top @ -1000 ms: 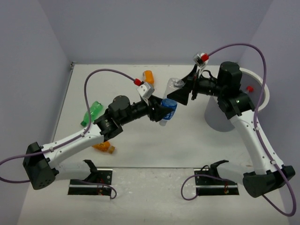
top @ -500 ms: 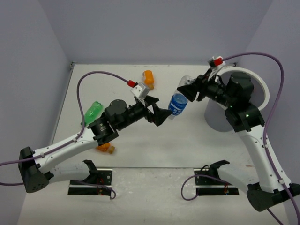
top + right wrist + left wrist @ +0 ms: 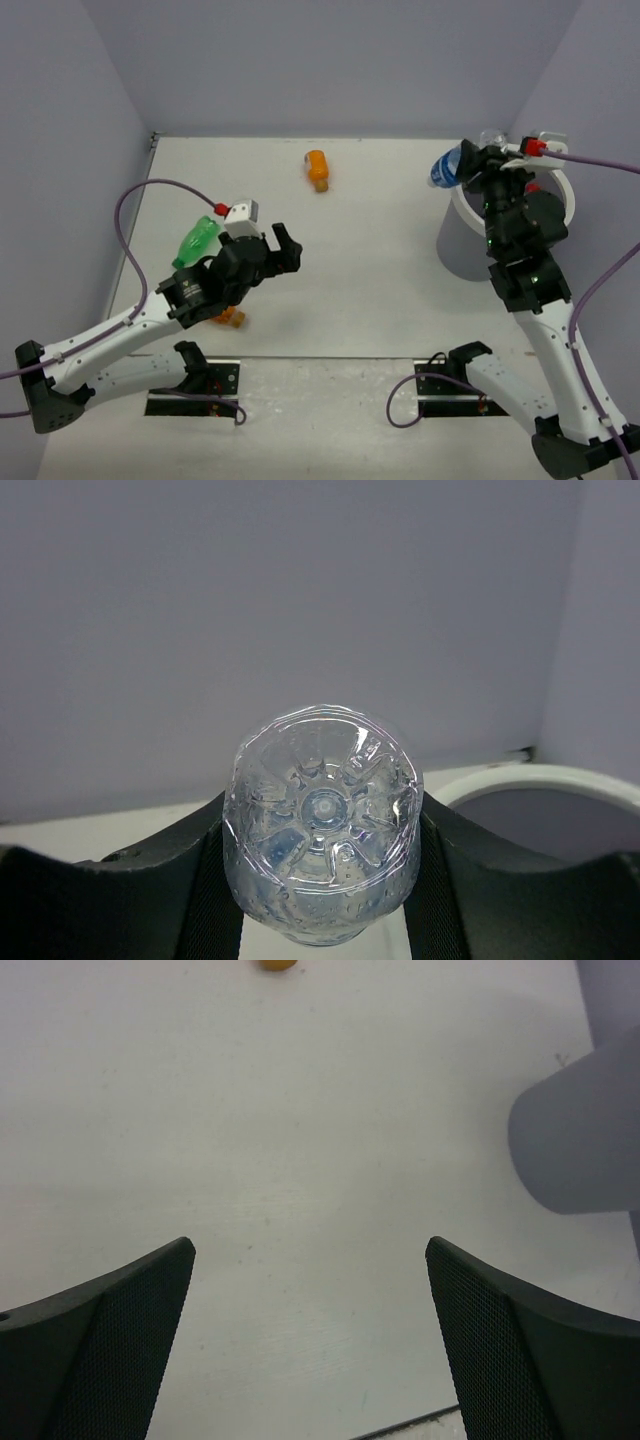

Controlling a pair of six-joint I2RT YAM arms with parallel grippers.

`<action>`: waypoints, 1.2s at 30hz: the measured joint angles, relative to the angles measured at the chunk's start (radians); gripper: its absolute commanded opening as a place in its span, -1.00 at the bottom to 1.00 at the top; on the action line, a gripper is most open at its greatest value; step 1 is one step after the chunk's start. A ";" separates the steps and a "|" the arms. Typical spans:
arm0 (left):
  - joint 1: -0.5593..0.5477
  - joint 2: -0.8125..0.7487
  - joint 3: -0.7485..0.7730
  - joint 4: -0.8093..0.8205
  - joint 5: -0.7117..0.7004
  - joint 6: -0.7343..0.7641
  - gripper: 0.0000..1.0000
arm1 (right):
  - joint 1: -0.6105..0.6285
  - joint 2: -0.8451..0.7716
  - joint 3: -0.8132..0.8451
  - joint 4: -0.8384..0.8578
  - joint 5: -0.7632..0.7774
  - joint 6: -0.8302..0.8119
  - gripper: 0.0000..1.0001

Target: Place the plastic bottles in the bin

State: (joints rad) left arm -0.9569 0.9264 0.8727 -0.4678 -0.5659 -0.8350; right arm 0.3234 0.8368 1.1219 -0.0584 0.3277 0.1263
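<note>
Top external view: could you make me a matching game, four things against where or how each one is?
1. blue-labelled bottle
2. green bottle
3. bin
4. left jaws

A. open, holding nothing
B. standing at the right, white-rimmed
C. gripped in the right jaws
D. lying down on the left side

Pairs: 1-C, 2-D, 3-B, 4-A.

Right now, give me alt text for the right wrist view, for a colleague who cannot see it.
A clear plastic bottle, its ribbed base facing the camera, is clamped between the two black jaws. The white rim of the bin curves in at lower right, with a plain grey-violet wall behind.
</note>
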 measured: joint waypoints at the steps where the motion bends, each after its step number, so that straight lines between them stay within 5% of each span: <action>1: 0.000 -0.019 -0.020 -0.041 -0.014 -0.037 1.00 | -0.001 0.019 0.024 0.023 0.062 -0.035 -1.00; 7: 0.000 -0.042 -0.050 -0.310 -0.086 -0.263 1.00 | -0.100 0.119 0.097 0.105 0.321 -0.161 -0.92; 10: 0.000 -0.044 -0.050 -0.387 -0.113 -0.335 1.00 | -0.173 0.167 0.097 0.104 0.390 -0.185 -0.67; 13: 0.000 -0.039 -0.050 -0.439 -0.125 -0.386 1.00 | -0.202 0.204 0.097 0.090 0.444 -0.206 0.13; 15: 0.000 -0.030 -0.050 -0.474 -0.128 -0.426 1.00 | -0.206 0.217 0.101 0.043 0.462 -0.188 0.93; 21: 0.000 0.007 -0.062 -0.562 -0.120 -0.544 1.00 | -0.207 0.156 0.114 -0.185 0.399 -0.015 0.98; 29: 0.000 0.021 -0.070 -0.675 -0.121 -0.686 1.00 | -0.207 0.004 0.107 -0.272 0.212 0.107 0.97; 36: 0.000 0.006 -0.110 -0.714 -0.143 -0.770 1.00 | -0.204 0.016 0.099 -0.285 -0.190 0.164 0.97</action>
State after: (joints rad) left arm -0.9569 0.9322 0.7626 -1.1817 -0.7092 -1.6055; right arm 0.1197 0.8529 1.2205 -0.3430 0.1381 0.2906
